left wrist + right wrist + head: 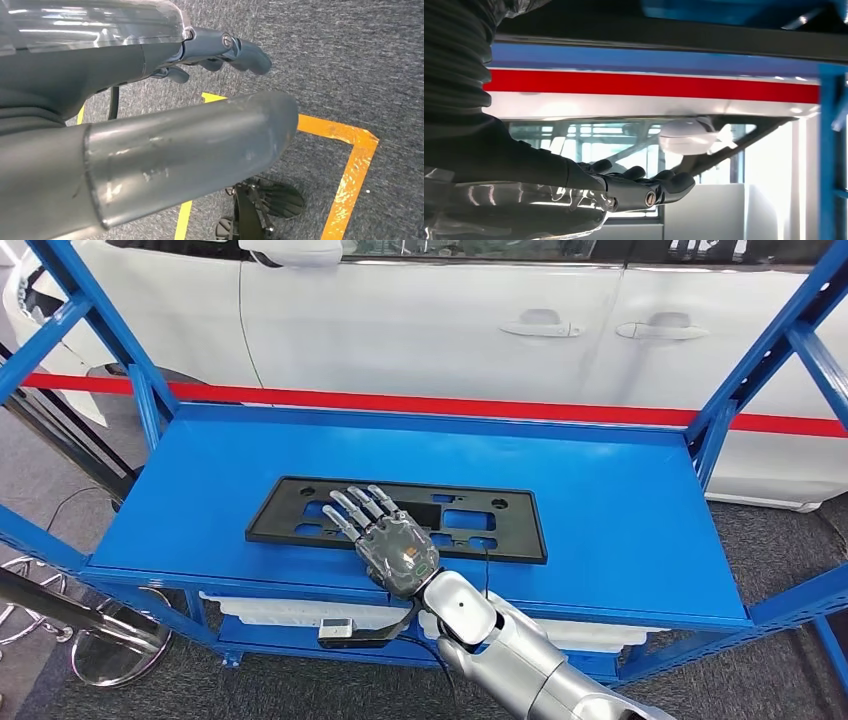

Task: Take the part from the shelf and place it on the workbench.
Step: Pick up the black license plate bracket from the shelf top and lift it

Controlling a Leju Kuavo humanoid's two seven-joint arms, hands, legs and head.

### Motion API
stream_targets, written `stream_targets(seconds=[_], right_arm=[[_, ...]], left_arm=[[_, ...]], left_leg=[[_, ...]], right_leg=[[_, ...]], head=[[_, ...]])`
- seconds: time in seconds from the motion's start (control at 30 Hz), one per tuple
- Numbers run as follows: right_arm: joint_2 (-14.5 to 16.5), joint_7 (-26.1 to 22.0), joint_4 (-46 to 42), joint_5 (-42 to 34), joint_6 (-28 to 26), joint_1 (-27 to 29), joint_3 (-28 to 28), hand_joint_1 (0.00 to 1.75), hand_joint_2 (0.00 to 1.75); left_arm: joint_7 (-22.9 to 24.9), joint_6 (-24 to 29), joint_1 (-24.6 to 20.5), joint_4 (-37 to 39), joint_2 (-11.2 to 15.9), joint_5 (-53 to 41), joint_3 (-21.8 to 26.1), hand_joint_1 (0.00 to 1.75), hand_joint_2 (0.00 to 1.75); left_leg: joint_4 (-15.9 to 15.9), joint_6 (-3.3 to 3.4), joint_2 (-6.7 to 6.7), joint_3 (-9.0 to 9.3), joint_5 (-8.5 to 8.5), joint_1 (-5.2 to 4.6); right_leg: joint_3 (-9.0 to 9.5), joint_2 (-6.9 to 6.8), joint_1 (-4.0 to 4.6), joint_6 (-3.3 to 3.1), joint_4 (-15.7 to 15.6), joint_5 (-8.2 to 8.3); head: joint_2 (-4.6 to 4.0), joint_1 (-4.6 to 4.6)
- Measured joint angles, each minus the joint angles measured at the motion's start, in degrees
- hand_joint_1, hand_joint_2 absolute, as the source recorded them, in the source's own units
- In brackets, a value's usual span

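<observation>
The part is a flat black rectangular plate with several cut-outs, lying in the middle of the blue shelf top. My right hand reaches over the plate's near left portion, palm down, its fingers straight and spread, holding nothing. In the right wrist view the hand stands apart from the dark plate, with a gap between them. My left hand hangs over grey carpet with nothing in it, its fingers loosely extended.
Blue uprights frame the shelf on both sides. A white car and a red band stand close behind it. White items lie on the lower level. A chrome stool base is at the left. Yellow floor tape marks the carpet.
</observation>
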Motion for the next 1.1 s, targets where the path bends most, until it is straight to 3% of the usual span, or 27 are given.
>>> stream_targets(seconds=[0.07,0.13,0.17,0.2,0.23,0.3,0.37,0.47,0.53,0.63,0.67,0.7,0.73,0.83,0.9,1.0,1.03,1.1], right_arm=[[0.3,1.4,2.2,2.5,-0.3,-0.6,-0.3,0.00,1.75],[0.5,2.9,4.9,5.2,-0.9,-1.1,-0.6,0.00,1.75],[0.5,3.5,6.2,6.3,-1.1,-1.2,-0.7,0.00,1.75],[0.6,4.0,7.4,7.2,-1.3,-1.2,-1.0,0.00,1.75],[0.6,4.4,8.4,7.7,-1.5,-1.2,-1.2,0.00,1.75],[0.9,4.7,9.9,8.3,-1.8,-1.4,-1.5,0.00,1.75],[1.1,5.0,10.9,8.7,-2.0,-1.8,-1.8,0.00,1.75],[1.3,6.3,12.2,10.3,-2.2,-2.3,-2.1,0.00,1.75],[1.4,7.2,13.1,11.9,-2.3,-2.7,-2.4,0.00,1.75],[1.4,8.4,14.9,13.8,-2.3,-3.0,-2.7,0.00,1.75],[1.4,8.7,15.5,14.3,-2.4,-3.0,-2.7,0.00,1.75],[1.4,9.0,16.0,14.7,-2.4,-3.1,-2.7,0.00,1.75],[1.4,9.1,16.4,15.0,-2.4,-3.2,-2.7,0.00,1.75],[1.6,9.3,16.9,15.1,-2.4,-3.6,-2.8,0.00,1.75],[1.8,9.4,17.2,15.2,-2.4,-3.8,-2.8,0.00,1.75],[2.1,9.8,17.6,15.5,-2.1,-4.0,-2.9,0.00,1.75],[2.2,10.2,17.7,15.9,-1.8,-4.1,-2.9,0.10,1.75],[2.4,11.3,18.3,16.7,-1.3,-4.2,-3.2,0.85,1.75]], left_arm=[[-0.2,-0.1,0.0,0.0,0.0,-0.4,0.0,0.00,0.00],[-0.4,-0.2,-0.1,0.0,0.1,-0.8,0.0,0.00,0.00],[-0.5,-0.3,0.0,0.0,0.1,-1.1,0.0,0.00,0.00],[-0.6,-0.3,0.0,0.0,0.1,-1.2,0.0,0.00,0.00],[-0.6,-0.3,0.0,0.0,0.1,-1.4,0.0,0.00,0.00],[-0.7,-0.4,-0.1,0.0,0.1,-1.5,0.0,0.00,0.00],[-0.8,-0.4,-0.3,0.0,0.2,-1.6,0.0,0.00,0.00],[-0.8,-0.4,-0.3,0.0,0.2,-1.8,0.0,0.00,0.00],[-0.9,-0.4,-0.4,0.0,0.1,-2.1,0.0,0.00,0.00],[-1.0,-0.4,-0.5,0.0,0.1,-2.2,0.0,0.00,0.00],[-1.0,-0.4,-0.5,0.0,0.1,-2.3,0.0,0.00,0.00],[-1.1,-0.4,-0.5,0.0,0.1,-2.3,0.0,0.00,0.00],[-1.1,-0.4,-0.5,0.0,0.1,-2.4,0.0,0.00,0.00],[-1.1,-0.4,-0.5,0.0,0.1,-2.5,0.0,0.00,0.00],[-1.1,-0.4,-0.5,0.0,0.1,-2.5,0.0,0.00,0.00],[-1.2,-0.4,-0.5,0.0,0.1,-2.5,0.0,0.00,0.00],[-1.2,-0.4,-0.5,0.0,0.1,-2.6,0.0,0.00,0.00],[-1.4,-0.5,-0.6,0.0,0.2,-2.7,0.0,0.00,0.00]], left_leg=[[4.6,-0.34,0.01,-2.04,-2.81,0.08],[12.1,-0.58,0.00,-5.54,-6.03,0.06],[14.6,-0.68,0.00,-6.79,-6.59,0.07],[15.0,-0.70,0.01,-7.08,-6.02,0.07],[13.2,-0.65,0.01,-6.26,-4.41,0.07],[5.7,-0.38,0.01,-2.70,-0.61,0.02],[0.7,0.02,-0.10,-0.45,0.75,-0.20],[-0.2,0.78,-0.16,-0.25,0.70,-0.31],[-0.6,1.46,-0.08,-0.04,1.02,-0.04],[-0.9,2.05,-0.02,0.01,1.24,0.07],[-0.9,2.08,-0.01,0.01,1.24,0.05],[-0.9,2.09,-0.01,0.04,1.24,0.04],[-0.9,2.08,-0.04,0.12,1.23,0.04],[-0.8,1.83,-0.17,0.34,1.17,-0.06],[-0.8,1.26,-0.21,0.27,1.21,-0.17],[-0.8,0.21,-0.19,0.22,1.08,-0.12],[0.1,-0.05,-0.17,-0.16,0.29,-0.06],[5.6,-0.49,-0.12,-2.55,-3.06,0.03]], right_leg=[[0.22,-0.10,-0.18,-0.64,-0.5,0.28],[0.18,-0.16,-0.04,-0.92,-0.4,0.28],[0.16,-0.18,0.04,-0.96,-0.3,0.23],[0.16,-0.17,0.09,-0.99,-0.2,0.16],[0.18,-0.12,0.11,-0.98,-0.1,0.06],[0.23,0.02,0.18,-0.75,0.3,-0.24],[-0.03,0.16,0.39,-0.32,0.7,-0.43],[-0.19,0.24,0.51,0.42,0.6,-0.38],[-0.69,0.22,0.46,0.97,2.1,-1.60],[-4.89,0.17,0.13,1.58,11.3,-6.46],[-6.30,0.16,0.04,1.67,14.2,-7.33],[-6.93,0.15,-0.02,1.70,15.4,-7.18],[-6.54,0.13,-0.05,1.66,14.6,-5.99],[-1.37,0.06,0.09,1.04,3.9,-0.91],[0.12,0.09,0.42,0.64,0.4,-0.15],[0.22,0.16,0.38,-0.14,-0.3,0.35],[0.32,0.11,0.23,-0.53,-0.6,0.59],[0.33,-0.04,0.09,-1.04,-0.9,0.90]], head=[[0.00,-0.01],[0.00,-0.01],[0.00,-0.01],[0.00,-0.01],[0.00,-0.02],[0.00,-0.01],[0.00,0.00],[0.00,0.00],[0.00,0.01],[0.00,0.01],[0.00,0.02],[0.00,0.01],[0.00,0.01],[0.00,0.01],[0.00,0.01],[0.00,0.00],[0.00,0.00],[0.00,-0.01]])
